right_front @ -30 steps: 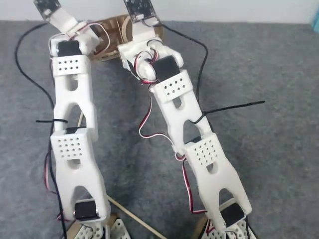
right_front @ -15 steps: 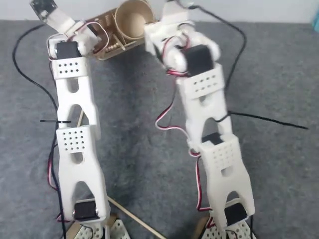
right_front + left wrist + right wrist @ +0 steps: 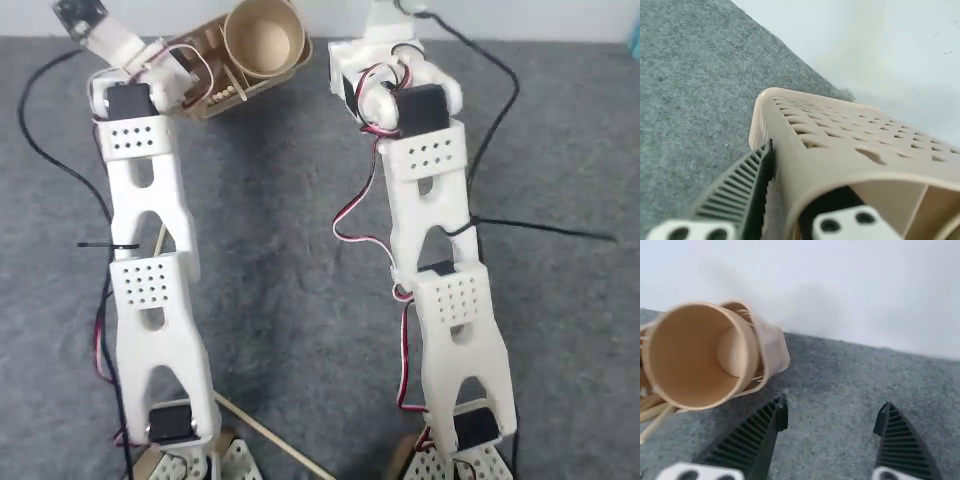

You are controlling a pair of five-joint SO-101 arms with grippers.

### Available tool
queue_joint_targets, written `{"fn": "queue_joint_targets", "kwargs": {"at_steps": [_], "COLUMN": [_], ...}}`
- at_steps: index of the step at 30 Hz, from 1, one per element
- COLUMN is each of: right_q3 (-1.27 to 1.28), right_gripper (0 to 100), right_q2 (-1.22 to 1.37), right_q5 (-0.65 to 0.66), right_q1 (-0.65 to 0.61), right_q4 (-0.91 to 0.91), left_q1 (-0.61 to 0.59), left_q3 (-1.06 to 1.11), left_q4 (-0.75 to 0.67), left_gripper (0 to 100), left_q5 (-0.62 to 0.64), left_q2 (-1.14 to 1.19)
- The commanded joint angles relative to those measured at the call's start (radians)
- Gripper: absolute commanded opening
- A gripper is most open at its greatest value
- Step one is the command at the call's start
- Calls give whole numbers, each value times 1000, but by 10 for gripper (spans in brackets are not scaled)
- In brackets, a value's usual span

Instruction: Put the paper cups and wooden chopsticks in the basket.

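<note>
Grey table (image 3: 560,150): right pincer (image 3: 834,415), wide and empty, has backed off the basket (image 3: 205,95), leaving the cup (image 3: 264,40) inside; left pincer (image 3: 795,200) grips its wall. One chopstick (image 3: 270,440) lies well away.

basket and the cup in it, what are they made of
The basket looks like moulded plastic, matte tan: even slots in a smooth wall. The cup looks like paper, matte light brown, thin rim; any coating can't be judged.
</note>
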Motion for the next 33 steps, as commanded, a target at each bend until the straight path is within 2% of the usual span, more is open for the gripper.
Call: {"fn": "queue_joint_targets", "kwargs": {"at_steps": [1,5,11,24,28,33], "right_q3": [-41,-38,-40,-43,-41,-41], "right_gripper": [289,289,289,288,288,288], "right_q2": [-24,-13,53,65,67,68], "right_q5": [-83,-252,-341,-333,-270,-261], "right_q1": [4,2,-39,-91,-120,-145], "right_q4": [-48,-88,-170,-274,-288,-291], "left_q1": [-14,-14,-14,-28,-29,-29], "left_q3": [-27,-27,-27,-27,-27,-27], "left_q4": [8,8,9,9,12,21], "left_gripper": [9,9,9,9,9,9], "left_q5": [26,26,26,23,23,23], "left_q2": [-8,-6,-3,-3,-5,-3]}}
